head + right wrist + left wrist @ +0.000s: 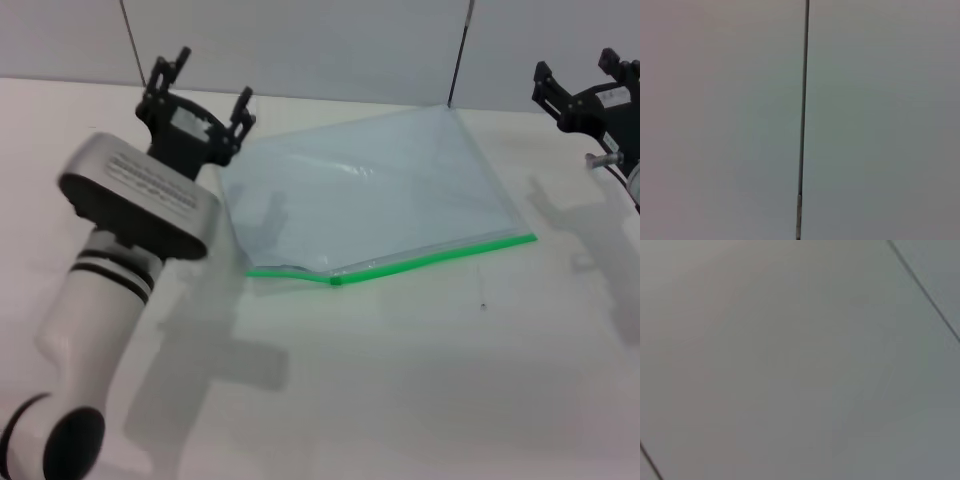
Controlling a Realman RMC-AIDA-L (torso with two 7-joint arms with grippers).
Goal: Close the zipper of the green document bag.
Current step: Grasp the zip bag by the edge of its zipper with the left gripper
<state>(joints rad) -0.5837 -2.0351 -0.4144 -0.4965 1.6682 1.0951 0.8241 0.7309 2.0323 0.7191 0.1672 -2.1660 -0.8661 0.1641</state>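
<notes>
The white table (400, 390) carries the green document bag (370, 190), a large flat pouch of translucent pale blue-white plastic, lying askew. Along the bag's near edge runs the zipper (420, 256), a thin bright green strip with a small slider at its bend. The left gripper (210, 85) hangs over the bag's left corner, fingers spread wide. The right gripper (585, 80) sits well right of the bag, fingers apart.

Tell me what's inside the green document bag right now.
Nothing shows through the green document bag: only the white table under its clear plastic. The corner behind the left gripper is hidden.
</notes>
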